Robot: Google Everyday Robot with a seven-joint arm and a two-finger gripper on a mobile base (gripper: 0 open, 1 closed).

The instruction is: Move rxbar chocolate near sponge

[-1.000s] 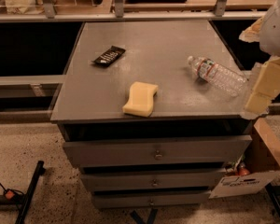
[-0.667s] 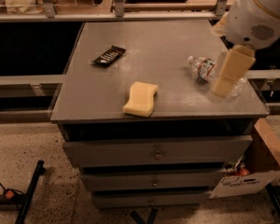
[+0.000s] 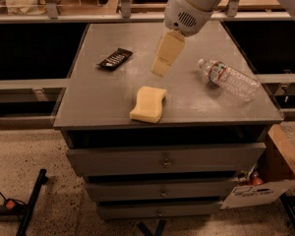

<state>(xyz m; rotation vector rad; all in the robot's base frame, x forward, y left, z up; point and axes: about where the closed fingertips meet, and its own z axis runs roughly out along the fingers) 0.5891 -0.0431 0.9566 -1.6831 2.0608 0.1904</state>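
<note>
Gripper (image 3: 161, 67) hovers, clenched or released I can't tell, and the rxbar chocolate (image 3: 115, 58) lying off to its left looks light, flat, slippery-wrapped, so pinch across its narrow width.

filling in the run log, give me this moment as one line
rxbar chocolate flat back left, untouched | sponge near front edge, apart from it | hand over table centre, right of rxbar | grasp not yet done
</note>
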